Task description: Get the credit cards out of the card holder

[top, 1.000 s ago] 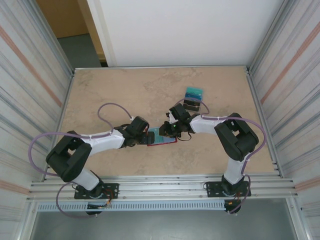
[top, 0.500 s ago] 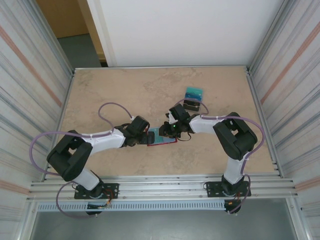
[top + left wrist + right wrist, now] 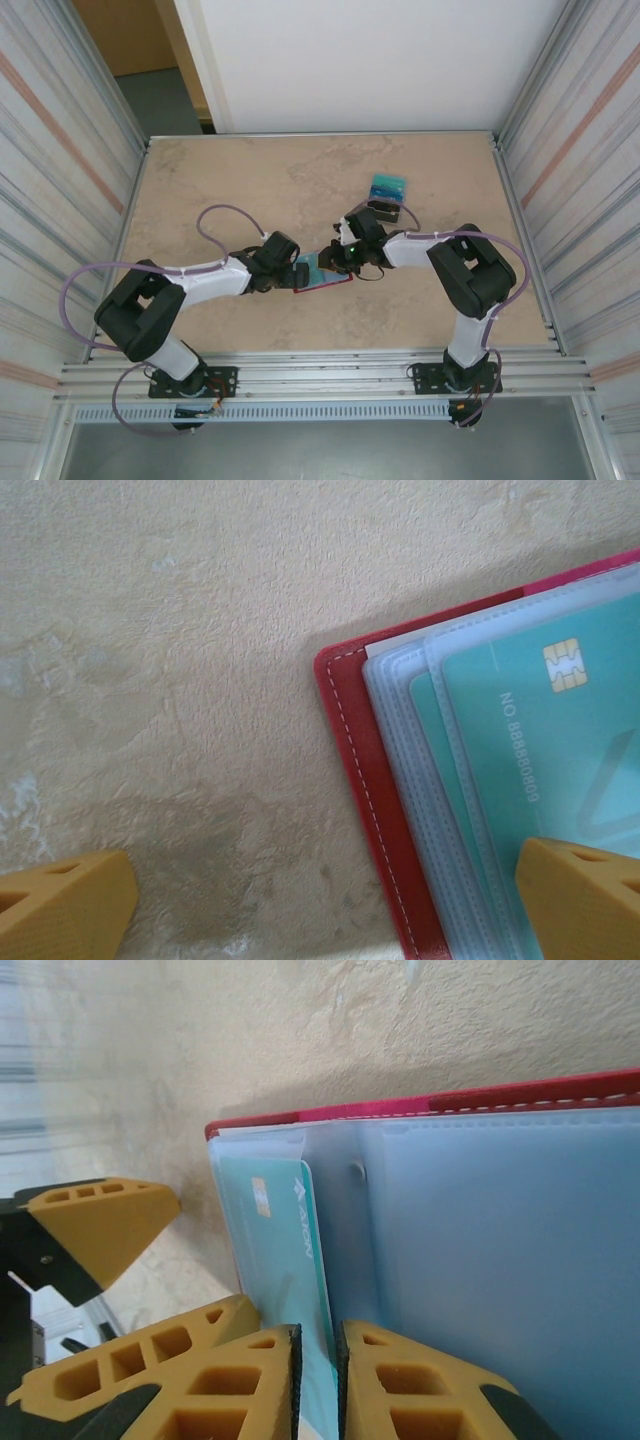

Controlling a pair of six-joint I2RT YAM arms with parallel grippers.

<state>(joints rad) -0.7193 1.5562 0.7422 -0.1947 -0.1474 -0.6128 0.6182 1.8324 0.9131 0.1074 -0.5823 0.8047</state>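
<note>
The red card holder (image 3: 322, 279) lies open on the table between both arms, its pale blue-grey pockets (image 3: 480, 1260) facing up. A teal credit card (image 3: 285, 1230) stands partly out of a pocket, and my right gripper (image 3: 316, 1360) is shut on its edge. In the top view the right gripper (image 3: 336, 262) sits over the holder's far side. My left gripper (image 3: 325, 910) is open wide and straddles the holder's red stitched edge (image 3: 365, 780), with one fingertip (image 3: 585, 895) over the teal card (image 3: 540, 740) and the other fingertip (image 3: 65, 905) over bare table.
Two more cards lie at the back right of the table, a teal-blue one (image 3: 388, 186) and a dark one (image 3: 381, 208) just in front of it, close behind the right arm's wrist. Metal walls enclose the tabletop (image 3: 220, 190) on both sides.
The right gripper has shifted slightly right and away with the teal card in its grip. The left arm has stayed where it was.
</note>
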